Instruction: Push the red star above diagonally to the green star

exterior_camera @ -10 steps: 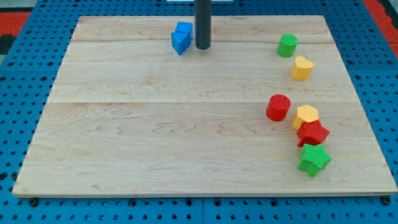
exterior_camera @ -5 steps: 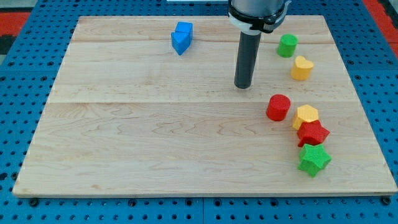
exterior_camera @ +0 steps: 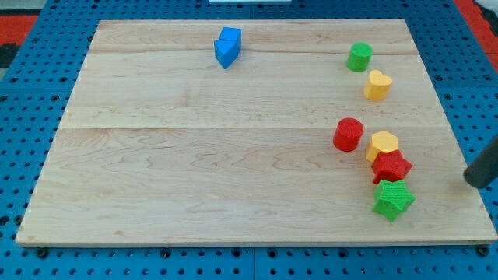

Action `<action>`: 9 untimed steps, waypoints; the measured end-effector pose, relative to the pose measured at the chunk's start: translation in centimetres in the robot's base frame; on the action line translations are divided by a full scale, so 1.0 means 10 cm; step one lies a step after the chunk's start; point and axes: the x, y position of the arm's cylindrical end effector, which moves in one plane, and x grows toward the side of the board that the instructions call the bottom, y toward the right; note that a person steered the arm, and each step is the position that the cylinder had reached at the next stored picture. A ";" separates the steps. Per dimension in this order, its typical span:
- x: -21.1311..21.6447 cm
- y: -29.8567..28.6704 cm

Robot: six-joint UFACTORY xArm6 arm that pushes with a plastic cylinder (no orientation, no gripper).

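A robotics lab bench set up for tabletop pushing trials

A pale wooden board [exterior_camera: 194, 155] lies as the counter on a blue perforated base plate [exterior_camera: 23, 155] dotted with regular mounting holes, red matting [exterior_camera: 476, 12] at the far corners; small moulded plastic blocks, like the blue one [exterior_camera: 227, 47], and my tip [exterior_camera: 472, 181] at the right edge suit a test rig.

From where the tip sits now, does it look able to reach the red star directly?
Probably yes. My tip sits off the board's right edge, and bare wood lies between it and the red star; the green star sits lower.
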 end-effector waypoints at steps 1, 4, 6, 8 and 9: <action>0.01 -0.29; -0.39 -1.50; -0.64 -1.65; -0.75 -1.69; -0.75 -1.67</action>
